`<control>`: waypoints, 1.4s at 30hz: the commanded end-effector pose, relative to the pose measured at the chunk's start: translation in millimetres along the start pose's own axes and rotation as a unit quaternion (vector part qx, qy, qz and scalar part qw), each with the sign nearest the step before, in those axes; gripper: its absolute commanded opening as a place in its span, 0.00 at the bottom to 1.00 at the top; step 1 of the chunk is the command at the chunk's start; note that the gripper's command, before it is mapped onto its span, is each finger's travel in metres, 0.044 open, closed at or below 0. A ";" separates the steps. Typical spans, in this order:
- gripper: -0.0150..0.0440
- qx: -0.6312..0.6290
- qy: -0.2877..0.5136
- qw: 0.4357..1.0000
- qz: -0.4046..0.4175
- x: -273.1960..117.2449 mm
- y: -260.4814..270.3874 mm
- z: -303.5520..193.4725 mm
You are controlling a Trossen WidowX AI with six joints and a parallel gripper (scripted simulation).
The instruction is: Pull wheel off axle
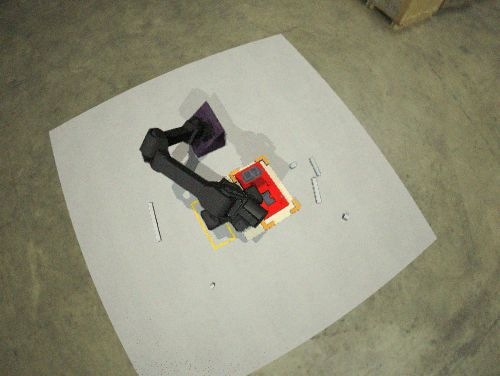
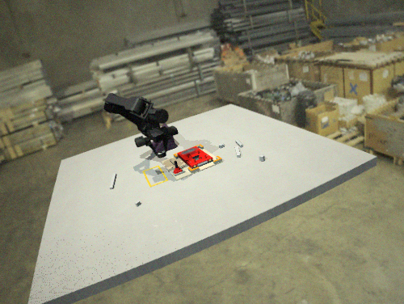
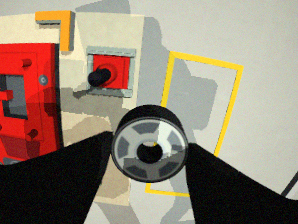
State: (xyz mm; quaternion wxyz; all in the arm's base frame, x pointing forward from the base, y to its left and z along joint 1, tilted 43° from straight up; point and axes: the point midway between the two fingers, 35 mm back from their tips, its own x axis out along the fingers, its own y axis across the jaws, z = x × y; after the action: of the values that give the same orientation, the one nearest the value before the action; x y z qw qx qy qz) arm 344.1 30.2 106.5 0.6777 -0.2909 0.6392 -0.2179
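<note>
One wheel (image 3: 149, 143) clamped in the gripper (image 3: 149, 156), off its axle (image 3: 100, 78), hanging over the yellow marked area's (image 3: 200, 125) nine o'clock edge; axle at eleven o'clock from it.

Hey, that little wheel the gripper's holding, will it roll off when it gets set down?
The wheel looks round and rigid, so set on its rim it could roll out of the yellow outline. Laid flat on its face it probably stays. The gripper pinches only its rim, so it might slip.
</note>
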 end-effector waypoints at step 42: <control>0.25 -0.001 0.001 1.000 -0.005 88.2 -55.3 -40.4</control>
State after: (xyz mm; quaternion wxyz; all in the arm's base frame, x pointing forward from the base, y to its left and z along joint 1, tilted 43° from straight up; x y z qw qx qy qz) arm 316.8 -62.1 90.9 0.6800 -0.2898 0.6364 -0.2203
